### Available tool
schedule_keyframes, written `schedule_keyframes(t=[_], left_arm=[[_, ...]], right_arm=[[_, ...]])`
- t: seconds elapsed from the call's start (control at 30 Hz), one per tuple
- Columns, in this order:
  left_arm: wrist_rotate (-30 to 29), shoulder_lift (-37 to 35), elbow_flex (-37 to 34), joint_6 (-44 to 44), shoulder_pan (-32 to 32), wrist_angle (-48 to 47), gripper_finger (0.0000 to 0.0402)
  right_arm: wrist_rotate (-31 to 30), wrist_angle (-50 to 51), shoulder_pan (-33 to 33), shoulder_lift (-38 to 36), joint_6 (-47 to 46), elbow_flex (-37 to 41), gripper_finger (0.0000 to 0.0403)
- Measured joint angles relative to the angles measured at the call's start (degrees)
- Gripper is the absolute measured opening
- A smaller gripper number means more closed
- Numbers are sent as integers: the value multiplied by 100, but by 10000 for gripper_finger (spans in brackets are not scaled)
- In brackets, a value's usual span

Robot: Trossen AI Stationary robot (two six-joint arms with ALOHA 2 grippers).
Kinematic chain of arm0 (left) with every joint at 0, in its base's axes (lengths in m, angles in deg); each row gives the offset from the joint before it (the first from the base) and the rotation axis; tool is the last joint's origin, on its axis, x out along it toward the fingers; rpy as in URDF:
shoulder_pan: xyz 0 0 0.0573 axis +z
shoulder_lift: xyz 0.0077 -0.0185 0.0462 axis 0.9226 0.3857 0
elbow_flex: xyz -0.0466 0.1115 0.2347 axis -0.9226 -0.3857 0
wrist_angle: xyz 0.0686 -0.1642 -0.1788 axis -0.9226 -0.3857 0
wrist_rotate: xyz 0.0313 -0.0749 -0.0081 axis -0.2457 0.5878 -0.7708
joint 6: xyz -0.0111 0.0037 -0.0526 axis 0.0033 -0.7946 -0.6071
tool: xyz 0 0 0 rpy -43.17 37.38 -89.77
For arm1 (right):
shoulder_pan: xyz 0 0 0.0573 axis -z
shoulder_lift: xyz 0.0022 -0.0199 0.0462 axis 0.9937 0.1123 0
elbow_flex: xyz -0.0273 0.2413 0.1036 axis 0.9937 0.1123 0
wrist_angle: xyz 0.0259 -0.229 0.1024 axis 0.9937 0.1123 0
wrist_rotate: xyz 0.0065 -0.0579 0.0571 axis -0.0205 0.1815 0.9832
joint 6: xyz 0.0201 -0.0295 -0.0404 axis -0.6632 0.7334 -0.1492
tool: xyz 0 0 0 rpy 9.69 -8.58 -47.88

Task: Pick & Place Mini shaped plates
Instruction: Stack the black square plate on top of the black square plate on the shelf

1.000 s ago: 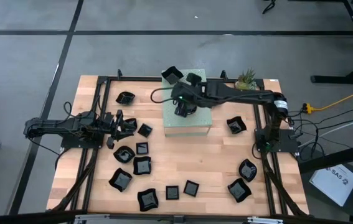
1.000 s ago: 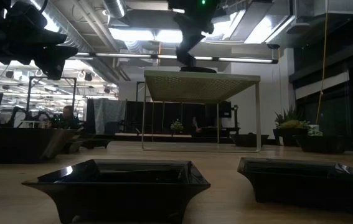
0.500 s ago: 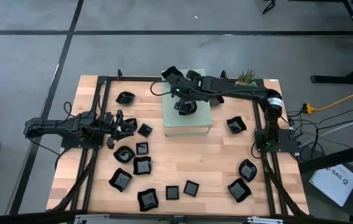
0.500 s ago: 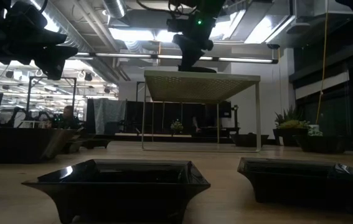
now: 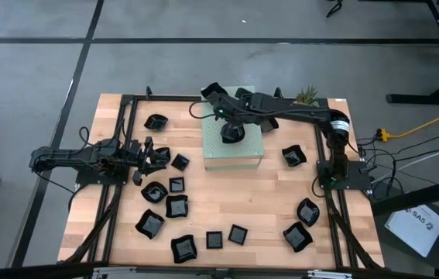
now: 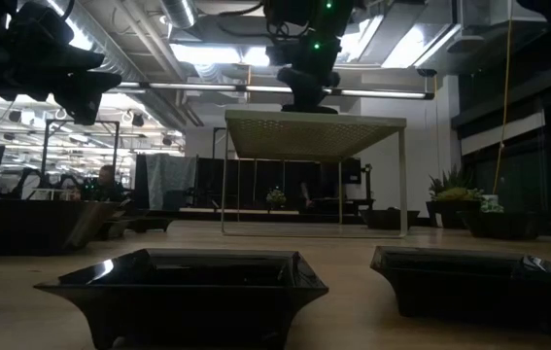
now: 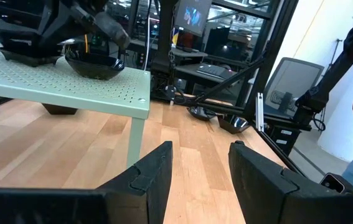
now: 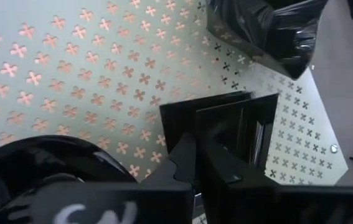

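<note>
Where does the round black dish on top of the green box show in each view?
High: dish mid-top of the pale green box.
Low: dark sliver on the box top.
Left wrist: upper left.
Right wrist: lower left.
Shared landmark: the box.

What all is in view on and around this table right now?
plates on table: about thirteen, glossy black, scattered left, right and along the near edge
plates on box: three, black, on its top
box: one, pale green, perforated, rear centre
plant: one, green, rear right corner
table: one, light wood
left tool: one, dark, open, raised at left above plates
right tool: one, dark, shut, over the box top
</note>
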Motion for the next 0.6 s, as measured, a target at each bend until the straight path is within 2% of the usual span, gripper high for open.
schedule_keyframes(t=[0.6], left_arm=[[-2, 0, 2, 0, 0, 0, 152]], right_arm=[[0, 30, 2, 15, 43, 0, 80]])
